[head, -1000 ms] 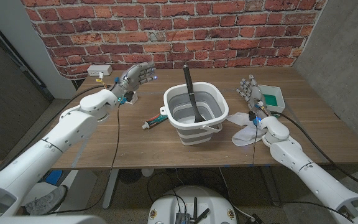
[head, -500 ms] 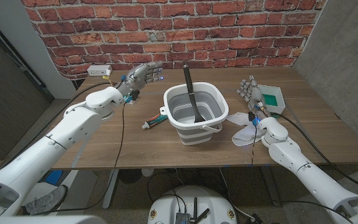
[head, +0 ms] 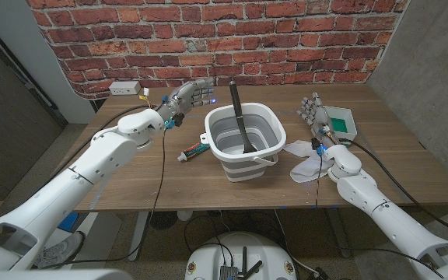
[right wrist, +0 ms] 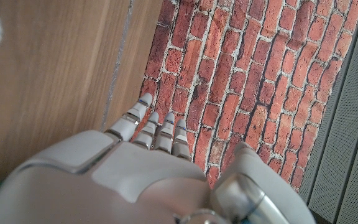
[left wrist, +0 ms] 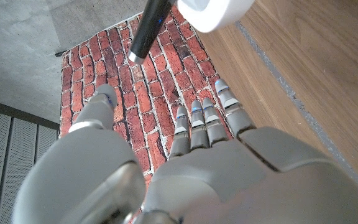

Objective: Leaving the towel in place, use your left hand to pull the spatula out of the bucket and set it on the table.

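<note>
Spatula (head: 239, 117) is standing in the bucket (head: 241, 143) mid-desk, handle up. Left hand (head: 183, 97) is hovering just beside it w/ fingers spread, holding nothing. Right hand (head: 314, 113) is idling by the towel (head: 305, 163), fingers apart.

Looks like a robot lab or test room: brick-pattern backdrop (head: 208, 39) hung behind a wooden worktop (head: 169, 175), bare grey wall (head: 434, 70) at one side, cables (head: 158, 179) trailing off the edge.

Left hand (left wrist: 185, 168) empty, fingers (left wrist: 205, 121) near spatula handle (left wrist: 149, 28).
</note>
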`<control>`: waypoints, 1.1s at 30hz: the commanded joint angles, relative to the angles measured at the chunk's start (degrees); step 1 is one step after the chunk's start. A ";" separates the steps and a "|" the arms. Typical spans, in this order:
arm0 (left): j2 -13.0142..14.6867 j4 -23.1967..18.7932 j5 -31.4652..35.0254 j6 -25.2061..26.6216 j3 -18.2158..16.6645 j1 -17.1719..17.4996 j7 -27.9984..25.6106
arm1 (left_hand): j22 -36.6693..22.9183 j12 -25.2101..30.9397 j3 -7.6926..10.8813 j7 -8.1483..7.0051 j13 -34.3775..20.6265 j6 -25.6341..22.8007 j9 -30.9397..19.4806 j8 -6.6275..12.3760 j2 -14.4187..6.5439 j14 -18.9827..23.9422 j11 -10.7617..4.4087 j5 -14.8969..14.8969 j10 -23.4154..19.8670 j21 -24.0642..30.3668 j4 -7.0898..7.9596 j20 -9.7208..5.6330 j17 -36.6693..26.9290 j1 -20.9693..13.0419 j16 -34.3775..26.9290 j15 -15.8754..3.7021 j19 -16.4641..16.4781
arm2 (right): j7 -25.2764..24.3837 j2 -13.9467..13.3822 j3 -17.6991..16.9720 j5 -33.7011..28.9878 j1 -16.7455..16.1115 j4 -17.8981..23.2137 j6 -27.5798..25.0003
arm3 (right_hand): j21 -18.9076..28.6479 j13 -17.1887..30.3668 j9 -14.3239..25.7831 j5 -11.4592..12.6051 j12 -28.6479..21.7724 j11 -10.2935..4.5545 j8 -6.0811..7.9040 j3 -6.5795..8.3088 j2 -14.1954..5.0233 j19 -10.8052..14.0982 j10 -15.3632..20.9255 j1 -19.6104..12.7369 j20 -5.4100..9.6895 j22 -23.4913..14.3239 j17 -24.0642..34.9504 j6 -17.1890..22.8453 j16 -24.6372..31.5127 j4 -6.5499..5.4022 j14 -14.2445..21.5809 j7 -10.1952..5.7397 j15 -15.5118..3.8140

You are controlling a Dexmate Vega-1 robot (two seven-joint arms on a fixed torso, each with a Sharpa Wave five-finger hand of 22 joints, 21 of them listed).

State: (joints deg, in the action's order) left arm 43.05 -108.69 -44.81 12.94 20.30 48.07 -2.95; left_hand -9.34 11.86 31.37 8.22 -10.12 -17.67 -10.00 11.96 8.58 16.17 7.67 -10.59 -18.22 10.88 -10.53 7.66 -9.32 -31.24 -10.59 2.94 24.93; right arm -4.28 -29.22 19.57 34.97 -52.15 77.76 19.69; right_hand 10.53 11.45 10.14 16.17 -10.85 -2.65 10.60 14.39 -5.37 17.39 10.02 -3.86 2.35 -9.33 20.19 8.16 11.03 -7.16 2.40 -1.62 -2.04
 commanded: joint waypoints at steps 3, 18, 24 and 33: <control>-1.55 -0.31 -4.22 5.45 2.05 -3.68 1.19 | -0.04 -0.17 -0.51 3.14 -0.12 -0.72 -0.21 0.25 0.37 0.11 -0.49 -0.32 -0.95 -0.16 -0.11 0.37 -0.19 -1.74 0.38 0.31 0.12 | -0.04 -0.13 -0.28 0.01 0.09 -0.13 0.28 | 0.02 0.05 0.09 0.55 -0.19 0.12 0.24 0.47 -2.00 -0.21 0.23 -0.64 1.61 -0.21 -0.11 0.09 0.14 0.15 -0.06 0.30 -1.51; 0.28 -3.22 -4.88 11.85 2.98 -6.83 -0.98 | -0.13 -0.41 -2.11 2.43 -0.04 -2.39 -0.21 0.28 0.78 -5.19 -2.80 -0.31 -3.05 -1.47 0.38 4.57 -0.29 -5.17 1.05 5.44 -6.85 | -0.70 -0.43 -0.70 0.13 -0.76 0.88 0.24 | 0.04 -0.06 0.09 0.60 -0.23 0.05 0.25 0.62 -1.96 -0.29 0.31 -0.53 1.37 -0.21 -0.49 0.07 0.23 0.10 -0.05 0.17 -1.21; 0.73 -3.75 -3.91 13.09 3.63 -7.57 -1.75 | -0.14 -0.33 -2.55 2.14 0.01 -3.55 -0.21 0.49 0.51 -6.24 -3.25 -0.35 -3.97 -1.52 0.56 4.77 -0.30 -5.60 0.90 5.31 -9.38 | -1.03 -0.54 -0.85 0.08 -1.01 1.29 0.19 | 0.07 -0.10 0.09 0.61 -0.27 0.06 0.25 0.67 -1.94 -0.28 0.39 -0.50 1.29 -0.21 -0.62 0.07 0.28 0.09 0.01 0.18 -1.09; 0.25 -2.68 -2.10 14.66 5.55 -9.97 -1.20 | -0.19 -0.25 -3.06 1.63 0.06 -5.39 -0.18 0.68 0.15 -6.44 -4.42 -0.42 -5.50 -1.36 0.57 4.74 -0.29 -6.53 0.52 4.31 -13.42 | -1.27 -0.44 -0.94 0.02 -1.01 1.33 0.31 | 0.11 -0.15 0.09 0.62 -0.29 0.06 0.30 0.76 -1.88 -0.22 0.43 -0.45 1.20 -0.21 -0.85 0.18 0.33 0.08 0.04 0.21 -1.02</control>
State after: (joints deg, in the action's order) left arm 43.35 -111.69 -48.61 25.40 24.12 40.44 -4.03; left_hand -9.34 11.65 28.60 8.70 -9.85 -22.51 -9.99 12.40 8.74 9.51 3.37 -10.59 -23.14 9.31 -10.12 12.28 -9.48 -37.12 -9.87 7.76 12.06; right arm -5.20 -29.67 18.80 35.04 -53.01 78.87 19.92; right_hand 10.53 11.19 10.14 16.62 -10.85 -2.65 10.60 14.85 -5.37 17.39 10.01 -3.86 2.35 -9.34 19.39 8.16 11.03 -7.17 2.40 -1.62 -2.03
